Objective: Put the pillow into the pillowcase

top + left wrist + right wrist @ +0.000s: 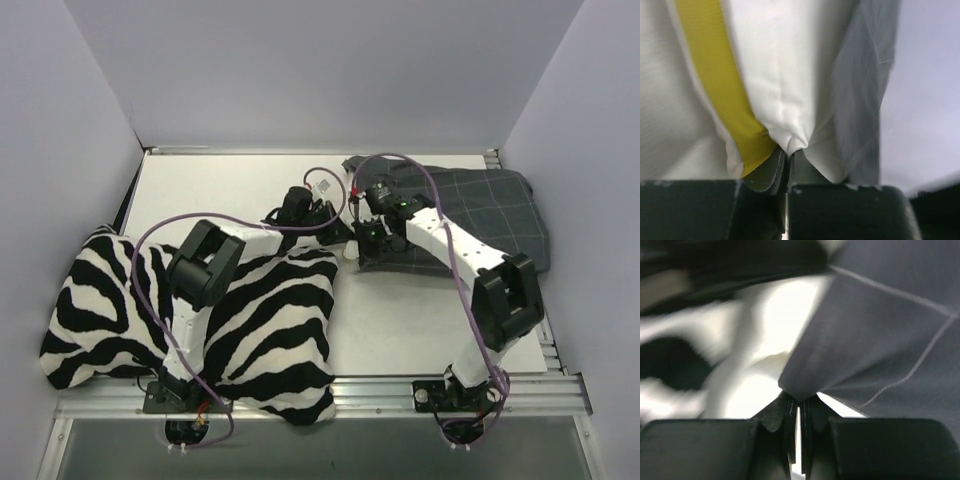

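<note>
In the left wrist view my left gripper (788,152) is shut on a pinch of the white pillow (785,75), right beside its yellow side edge (720,85). The dark grey checked pillowcase (865,90) hangs just right of that. In the right wrist view my right gripper (799,401) is shut on a corner of the pillowcase (880,340). From above, both grippers meet at the pillowcase's (480,215) left end, the left gripper (335,225) beside the right gripper (368,240). There the pillow is almost wholly hidden, with only a white bit (349,253) showing.
A large zebra-striped cushion (270,320) lies at the front left under the left arm and overhangs the table's near edge. Grey walls close in the white table (400,320) on three sides. A metal rail (520,385) runs along the front.
</note>
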Motion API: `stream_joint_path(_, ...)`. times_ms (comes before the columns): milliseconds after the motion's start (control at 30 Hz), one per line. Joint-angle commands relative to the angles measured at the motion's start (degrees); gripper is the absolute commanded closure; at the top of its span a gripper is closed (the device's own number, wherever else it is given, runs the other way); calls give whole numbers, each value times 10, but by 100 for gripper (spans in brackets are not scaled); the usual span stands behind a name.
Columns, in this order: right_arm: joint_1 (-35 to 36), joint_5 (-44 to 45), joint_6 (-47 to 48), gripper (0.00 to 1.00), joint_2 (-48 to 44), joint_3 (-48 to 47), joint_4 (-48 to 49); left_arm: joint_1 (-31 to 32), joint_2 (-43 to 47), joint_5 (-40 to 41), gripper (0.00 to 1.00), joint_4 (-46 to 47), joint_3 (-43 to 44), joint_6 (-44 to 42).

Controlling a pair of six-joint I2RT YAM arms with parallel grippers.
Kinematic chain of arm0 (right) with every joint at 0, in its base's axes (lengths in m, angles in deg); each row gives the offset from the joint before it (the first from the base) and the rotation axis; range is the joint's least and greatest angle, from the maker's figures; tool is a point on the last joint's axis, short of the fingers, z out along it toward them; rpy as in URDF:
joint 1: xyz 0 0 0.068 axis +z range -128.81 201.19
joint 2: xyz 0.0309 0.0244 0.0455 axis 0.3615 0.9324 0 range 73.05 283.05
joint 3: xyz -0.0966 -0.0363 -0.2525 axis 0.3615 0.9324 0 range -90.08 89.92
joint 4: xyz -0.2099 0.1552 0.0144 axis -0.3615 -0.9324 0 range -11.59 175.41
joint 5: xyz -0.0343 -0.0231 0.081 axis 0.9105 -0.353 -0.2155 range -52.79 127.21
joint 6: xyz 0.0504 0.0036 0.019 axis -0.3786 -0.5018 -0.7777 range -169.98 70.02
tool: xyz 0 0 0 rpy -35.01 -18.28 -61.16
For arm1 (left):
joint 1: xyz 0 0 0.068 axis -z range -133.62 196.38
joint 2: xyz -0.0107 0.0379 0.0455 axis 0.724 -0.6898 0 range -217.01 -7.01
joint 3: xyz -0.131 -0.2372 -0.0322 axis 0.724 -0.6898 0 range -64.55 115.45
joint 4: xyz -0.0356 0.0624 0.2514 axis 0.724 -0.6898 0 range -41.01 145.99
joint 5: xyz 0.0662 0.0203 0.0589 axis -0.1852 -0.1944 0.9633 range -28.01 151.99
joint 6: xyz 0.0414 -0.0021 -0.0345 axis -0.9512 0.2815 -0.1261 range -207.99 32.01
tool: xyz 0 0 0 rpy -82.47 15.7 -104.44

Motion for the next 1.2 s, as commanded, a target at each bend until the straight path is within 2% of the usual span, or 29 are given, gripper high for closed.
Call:
stream_joint_path(0,56,-206,52,100,-104,3,19,37,-34,-74,100,199,13,135)
stream_joint_path(67,68,-289,76,100,-118,1,-13,56,-43,-62,100,235,61,180)
stream_joint_path(100,67,-293,81,100,-119,-1,-60,75,-50,-57,100,245,78,188)
stream_joint_path(233,-12,-343,109,100,-147,11,-124,98,-56,-21,100,273,80,200)
stream_joint_path(267,-62,-354,117,100,-150,8,-139,98,-56,-20,100,283,66,197)
stream_joint_path(367,-136,-387,148,100,-172,-29,-208,96,-42,-14,100,291,36,187)
stream_joint_path(400,-150,-409,161,100,-180,-57,-245,95,-26,-14,93,293,15,171)
stream_joint_path(433,-166,-418,175,100,-197,-71,-266,93,-16,-15,71,294,4,160)
stream_joint_path(500,-208,-438,223,100,-210,-124,-340,87,19,-28,53,281,-19,102)
stream_joint_path(533,-222,-440,239,100,-213,-141,-368,77,34,-32,45,258,-21,72)
stream_joint_path(567,-236,-439,253,100,-219,-157,-391,71,52,-32,33,224,-22,36)
stream_joint_path(600,-270,-438,273,100,-223,-171,-431,64,87,-31,31,166,-24,-30)
stream_joint_path(700,-341,-420,285,100,-251,-205,-469,25,153,-25,30,57,-25,-142)
stream_joint_path(767,-371,-407,285,100,-276,-219,-475,-6,179,1,30,3,-16,-190)
stream_joint_path(833,-407,-400,282,100,-293,-228,-479,-17,202,30,30,-87,19,-287)
stream_joint_path(900,-433,-399,278,100,-298,-251,-481,-25,205,63,29,-138,44,-389)
stream_joint_path(1000,-474,-407,274,100,-297,-284,-482,-37,175,44,25,-241,101,-473)
stream_joint_path(1100,-501,-417,262,100,-292,-310,-482,-42,127,17,22,-326,174,-518)
stream_joint_path(1167,-509,-419,251,100,-287,-320,-479,-45,110,-14,20,-351,193,-533)
